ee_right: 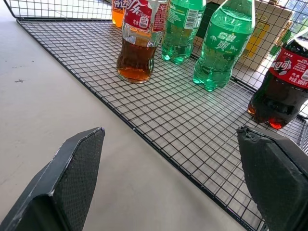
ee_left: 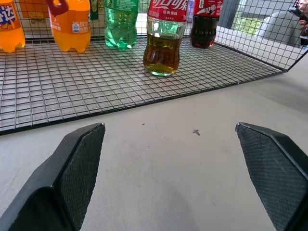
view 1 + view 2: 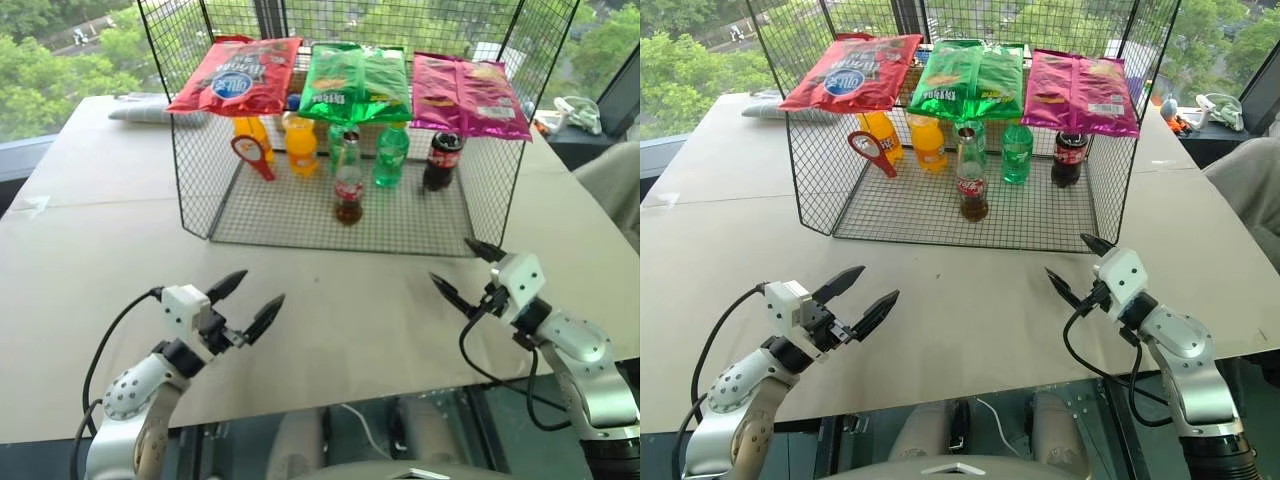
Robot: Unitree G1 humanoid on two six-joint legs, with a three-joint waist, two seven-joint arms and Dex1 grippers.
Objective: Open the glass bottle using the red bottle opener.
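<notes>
Left eye view: we see both claws hovering low over the counter (image 3: 90,230), empty, fingers spread wide on each. Left claw (image 3: 247,304) sits near the front edge, right claw (image 3: 467,272) just before the wire basket (image 3: 200,190). Glass bottle (image 3: 348,180) stands upright on the basket floor, front centre, ahead of two green bottles (image 3: 390,153) and beside a cola bottle (image 3: 441,160). Red bottle opener (image 3: 253,155) hangs in front of an orange bottle (image 3: 300,143) at the basket's left. Chip bags (image 3: 360,80) lie on top.
</notes>
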